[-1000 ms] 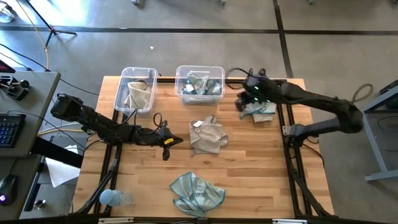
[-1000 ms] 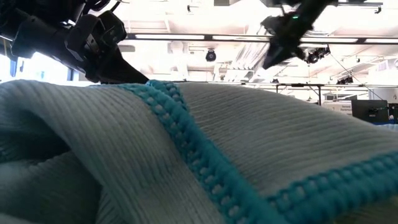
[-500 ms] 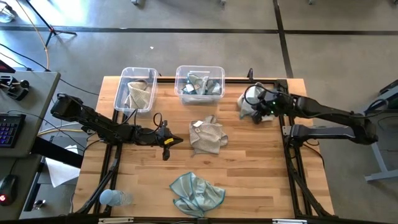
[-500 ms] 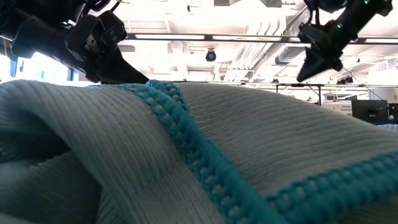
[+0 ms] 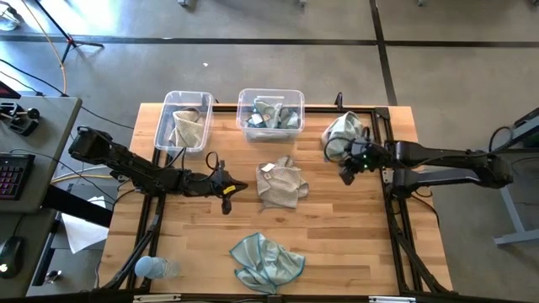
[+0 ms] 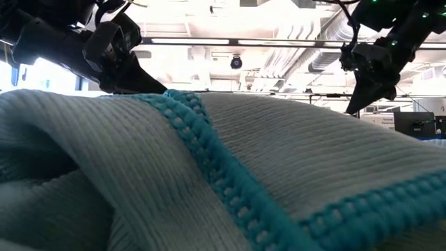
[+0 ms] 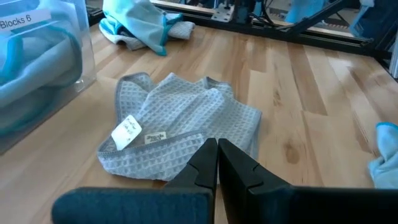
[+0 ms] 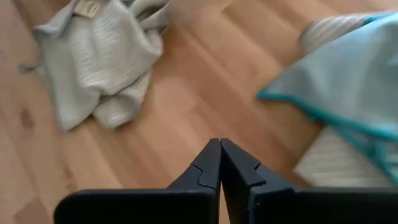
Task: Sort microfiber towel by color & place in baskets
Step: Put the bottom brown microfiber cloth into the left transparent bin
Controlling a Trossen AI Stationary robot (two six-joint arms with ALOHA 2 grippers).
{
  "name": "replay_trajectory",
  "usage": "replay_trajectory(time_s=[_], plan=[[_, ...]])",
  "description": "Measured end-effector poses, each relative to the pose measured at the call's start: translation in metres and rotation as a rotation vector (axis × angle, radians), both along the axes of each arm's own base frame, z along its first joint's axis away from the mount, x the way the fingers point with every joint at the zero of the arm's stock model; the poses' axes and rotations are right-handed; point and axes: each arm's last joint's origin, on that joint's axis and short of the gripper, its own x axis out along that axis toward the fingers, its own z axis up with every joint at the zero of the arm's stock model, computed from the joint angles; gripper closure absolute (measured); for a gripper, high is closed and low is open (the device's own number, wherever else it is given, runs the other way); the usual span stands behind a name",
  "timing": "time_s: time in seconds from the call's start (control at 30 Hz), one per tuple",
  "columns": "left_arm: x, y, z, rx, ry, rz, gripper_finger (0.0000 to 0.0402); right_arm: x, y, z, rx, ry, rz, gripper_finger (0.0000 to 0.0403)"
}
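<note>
Microfiber towel sorting is partly done: one beige-grey towel (image 5: 280,183) lies at table centre, a teal towel (image 5: 266,261) near the front edge, and a teal towel (image 5: 344,132) beside the right basket (image 5: 270,115). The right gripper (image 5: 345,175) has withdrawn from that towel and snapped shut on nothing, so the pick likely failed and needs repeating. The left gripper (image 5: 226,192) stays clenched and empty beside the beige-grey towel, near the left basket (image 5: 185,120).
</note>
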Motion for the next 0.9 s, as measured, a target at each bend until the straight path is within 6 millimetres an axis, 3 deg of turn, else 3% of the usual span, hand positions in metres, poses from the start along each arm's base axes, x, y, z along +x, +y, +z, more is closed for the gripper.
replay_trajectory(time_s=[0.53, 0.73, 0.9], plan=[[0.000, 0.002, 0.002, 0.015, -0.022, 0.073, 0.0370, 0.015, 0.061, -0.013, -0.036, -0.087, 0.093, 0.0402], [0.005, 0.001, 0.010, -0.008, -0.074, 0.073, 0.0318, 0.023, 0.079, -0.019, -0.084, -0.115, 0.126, 0.0403], [0.025, 0.001, 0.034, 0.025, -0.079, 0.066, 0.0267, 0.029, 0.086, -0.028, -0.095, -0.080, 0.135, 0.0403]])
